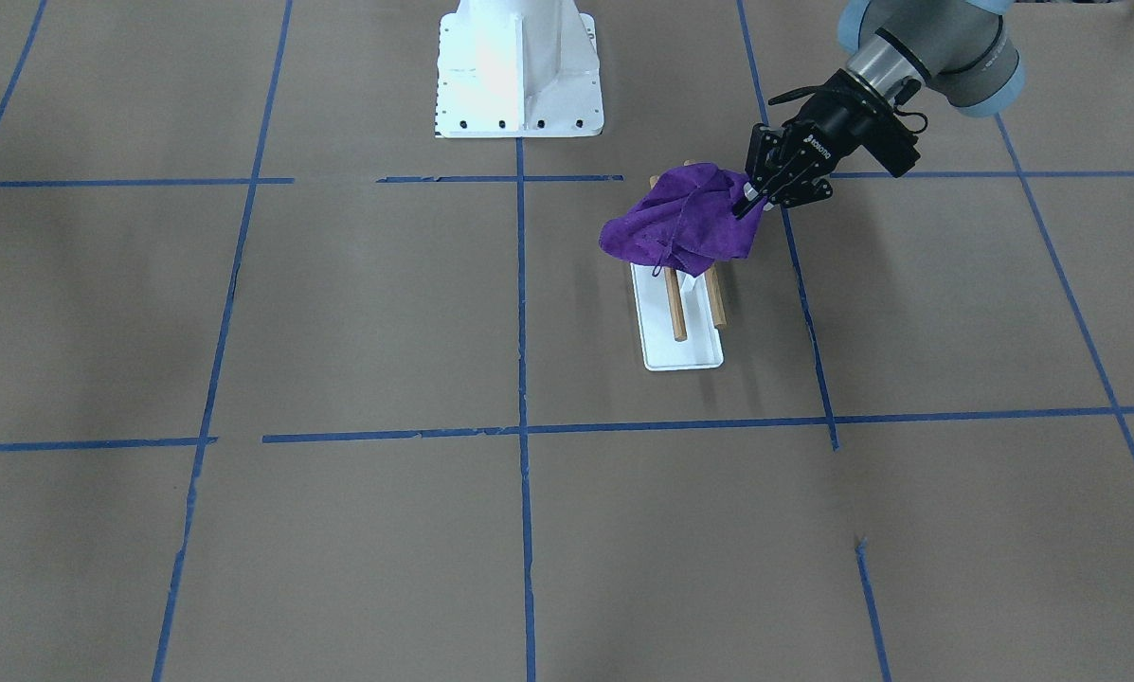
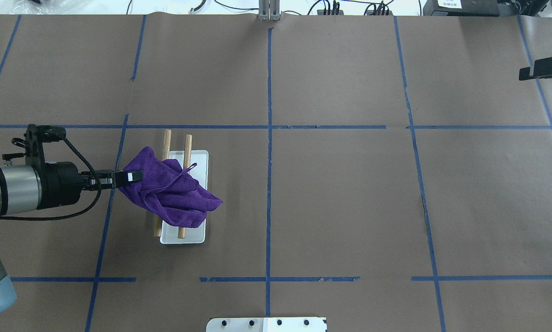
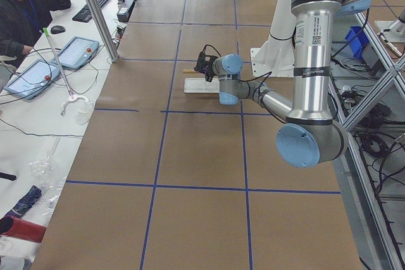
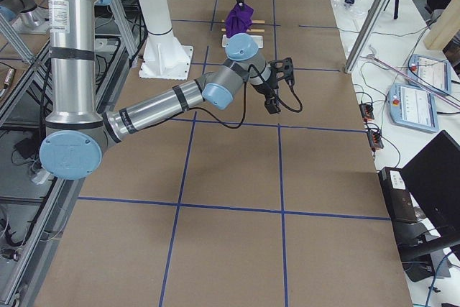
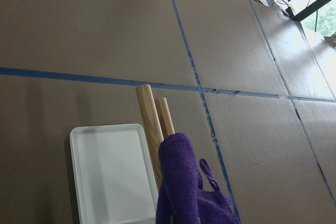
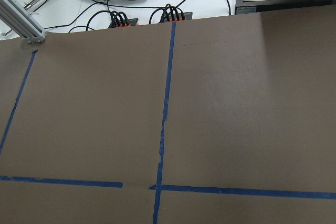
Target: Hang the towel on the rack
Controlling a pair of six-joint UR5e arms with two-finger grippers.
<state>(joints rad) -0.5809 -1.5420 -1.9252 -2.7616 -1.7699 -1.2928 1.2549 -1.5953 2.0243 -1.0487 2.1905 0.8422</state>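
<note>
At the left fingers: closed tight on a corner of the purple towel, held slantwise above the tabletop.
Towel: bunched, spreading rightward from those fingers, draped across the 2 dowels.
Rack: just right of the fingers, dowels over a white base, partly under the towel.
Right fingers: well apart, far right; cannot tell how far open.

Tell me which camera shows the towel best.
Overhead exterior: purple towel bunched across both rack dowels, left hand gripping its edge. Front-facing similar; exterior right tiny; exterior left hides it; left wrist, one fold.
</note>
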